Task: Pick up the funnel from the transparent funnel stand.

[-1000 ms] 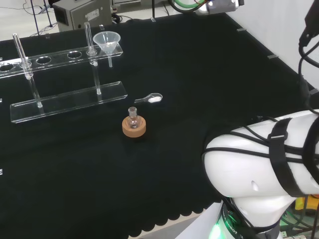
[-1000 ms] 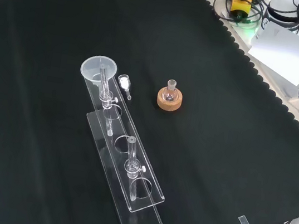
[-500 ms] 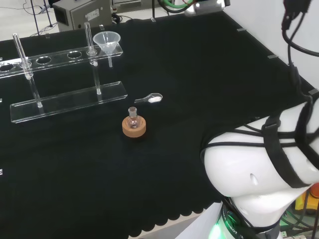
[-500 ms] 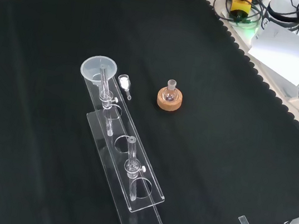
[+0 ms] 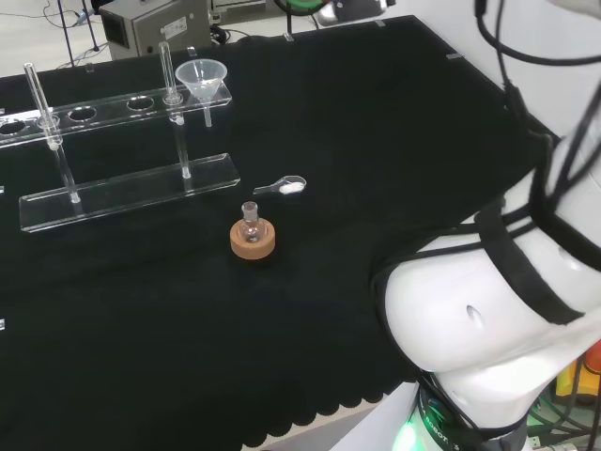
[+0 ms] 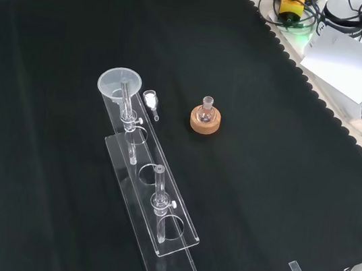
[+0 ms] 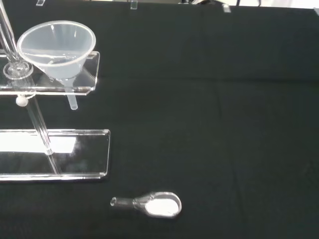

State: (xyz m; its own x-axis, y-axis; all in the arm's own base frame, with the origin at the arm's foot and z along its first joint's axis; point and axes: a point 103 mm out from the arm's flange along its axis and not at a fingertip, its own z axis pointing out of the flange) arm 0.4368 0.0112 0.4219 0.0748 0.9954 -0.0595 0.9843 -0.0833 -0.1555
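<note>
A clear funnel (image 5: 204, 81) (image 6: 118, 84) (image 7: 57, 52) sits in the end hole of the transparent funnel stand (image 5: 122, 193) (image 6: 153, 230) (image 7: 94, 154), its spout pointing down through the upper shelf. The stand has two shelves joined by upright rods, with further round holes along the top shelf. In the head view the arm's white links (image 5: 479, 329) bulk at the lower right.
A small clear scoop with white powder (image 5: 285, 186) (image 6: 151, 100) (image 7: 149, 204) lies on the black cloth beside the stand. A little round flask rests on a cork ring (image 5: 253, 239) (image 6: 205, 120). Cables and gear sit past the cloth's scalloped edge (image 6: 326, 75).
In the head view the arm's links at the right have shifted and risen. Funnel, stand, scoop and flask stay where they were.
</note>
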